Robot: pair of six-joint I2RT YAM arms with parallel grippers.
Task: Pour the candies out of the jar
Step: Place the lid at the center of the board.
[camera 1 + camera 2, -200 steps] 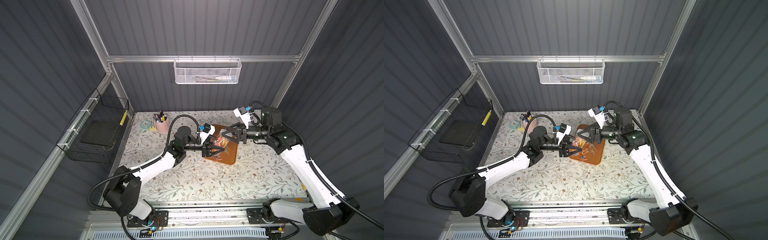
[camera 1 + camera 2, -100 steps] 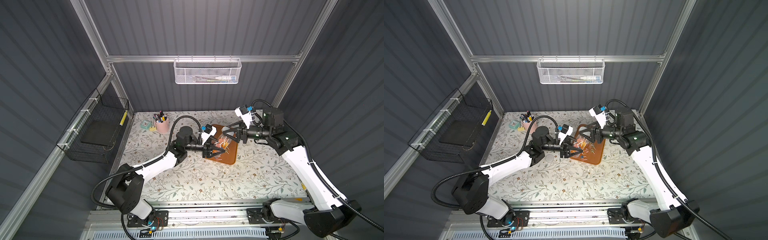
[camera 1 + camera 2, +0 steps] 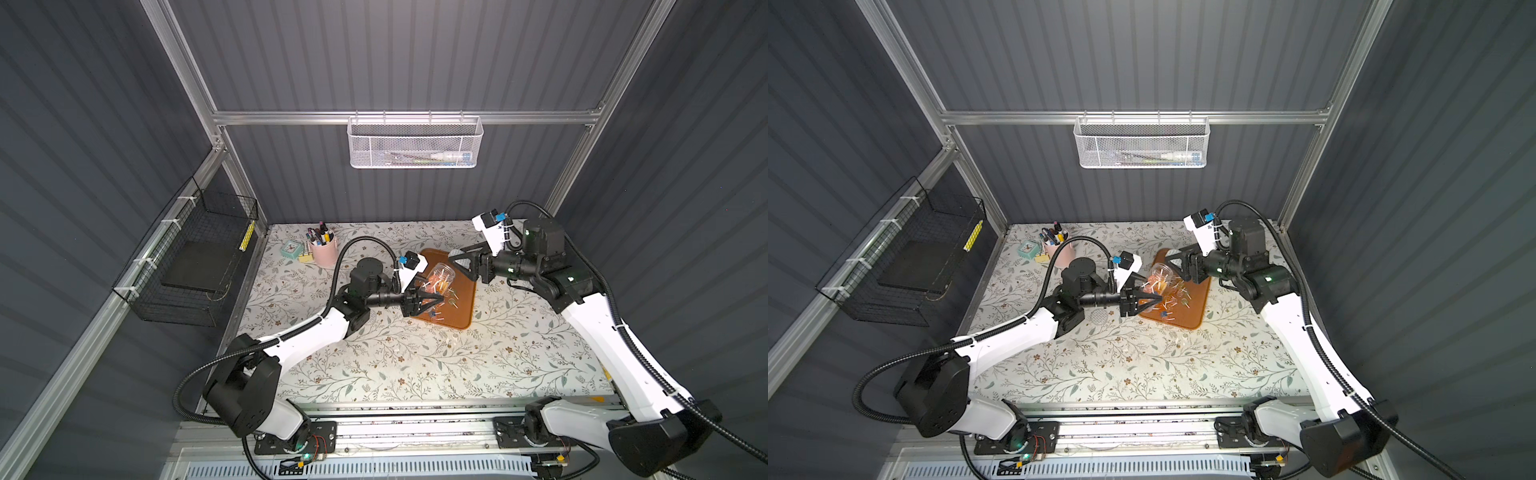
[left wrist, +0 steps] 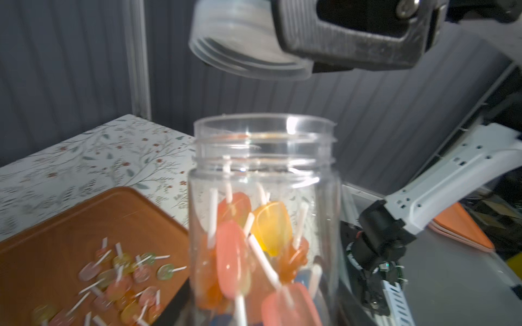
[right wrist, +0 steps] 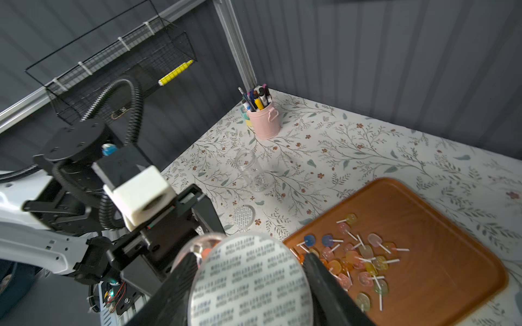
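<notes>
My left gripper is shut on a clear plastic jar and holds it above the near-left part of the orange tray. The jar's mouth is uncovered, and orange, pink and yellow candies on white sticks fill its lower half. Several more candies lie loose on the tray. My right gripper is shut on the jar's clear lid, a finger on each side. The lid hangs just above the open mouth, apart from it. Both top views show the jar between the two grippers.
An empty clear jar and a second lid sit on the floral table left of the tray. A pink cup of pens and a small clock stand at the back left. A black wire basket hangs on the left wall.
My right gripper has drawn back slightly from the jar. The left arm has shifted a little. The jar stays over the tray.
</notes>
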